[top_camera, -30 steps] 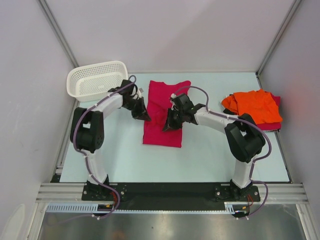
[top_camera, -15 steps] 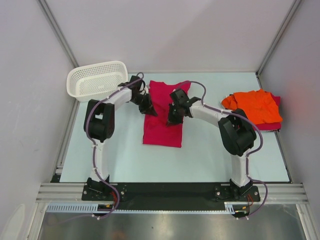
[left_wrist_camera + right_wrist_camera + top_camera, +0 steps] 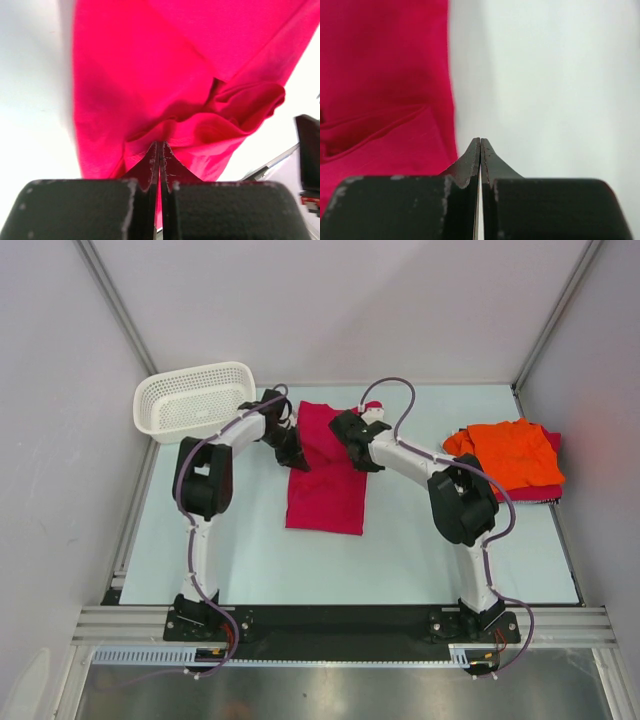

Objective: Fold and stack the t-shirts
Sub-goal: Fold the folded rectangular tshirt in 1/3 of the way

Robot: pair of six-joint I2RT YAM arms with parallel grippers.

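Observation:
A crimson t-shirt (image 3: pixel 325 500) lies folded into a long strip mid-table. My left gripper (image 3: pixel 297 461) is shut at the shirt's left edge. In the left wrist view its tips (image 3: pixel 160 145) press into puckered crimson cloth (image 3: pixel 150 60), and I see no cloth clamped between the jaws. My right gripper (image 3: pixel 366 464) is shut at the shirt's right edge. In the right wrist view its tips (image 3: pixel 480 141) are empty over bare table, with the crimson cloth (image 3: pixel 380 60) just to their left. An orange t-shirt (image 3: pixel 510 450) lies crumpled at the right on another crimson one (image 3: pixel 545 490).
A white mesh basket (image 3: pixel 190 400) stands at the back left, close behind the left arm. The pale table (image 3: pixel 240 540) is bounded by white walls on three sides and a metal rail at the near edge.
Both shut grippers have moved toward the far end of the shirt. The right one went from over the cloth out to its right edge. The shirt's near end stayed put.

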